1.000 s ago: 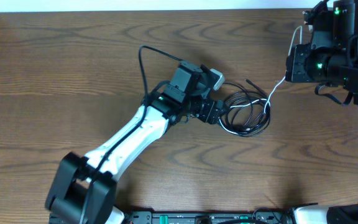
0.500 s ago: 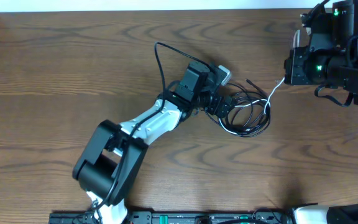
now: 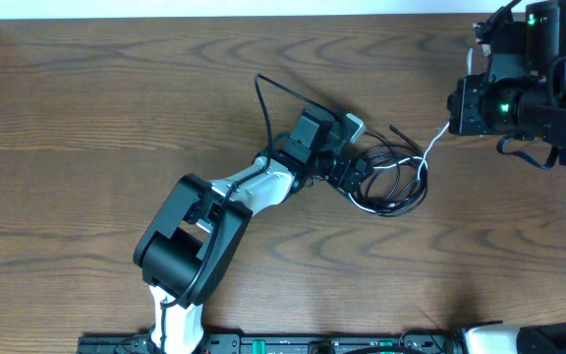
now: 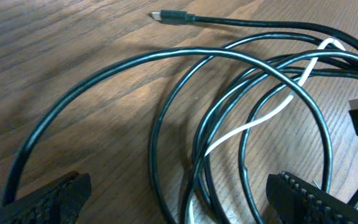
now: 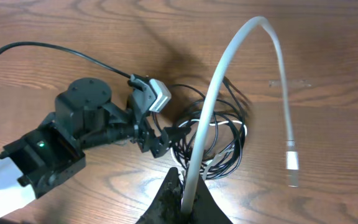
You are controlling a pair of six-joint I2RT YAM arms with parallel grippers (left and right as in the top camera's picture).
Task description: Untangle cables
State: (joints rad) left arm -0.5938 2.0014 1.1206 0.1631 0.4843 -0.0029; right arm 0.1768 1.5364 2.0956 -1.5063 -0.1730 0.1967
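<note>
The left gripper (image 3: 352,174) is hovering with its jaws spread wide over the left edge of the coil of black cables (image 3: 398,187). The coil is lying in loose overlapping loops on the wooden table (image 3: 116,118), right of centre, with 1 small plug end (image 4: 166,15) pointing away from it. The right gripper (image 5: 182,198) is pinching the white cable (image 5: 211,99) near the table's right edge; one stretch is running down among the black loops while the free end, with its white plug (image 5: 292,163), is arching over.

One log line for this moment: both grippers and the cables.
left gripper: open, astride black cables | right gripper: shut on white cable
</note>
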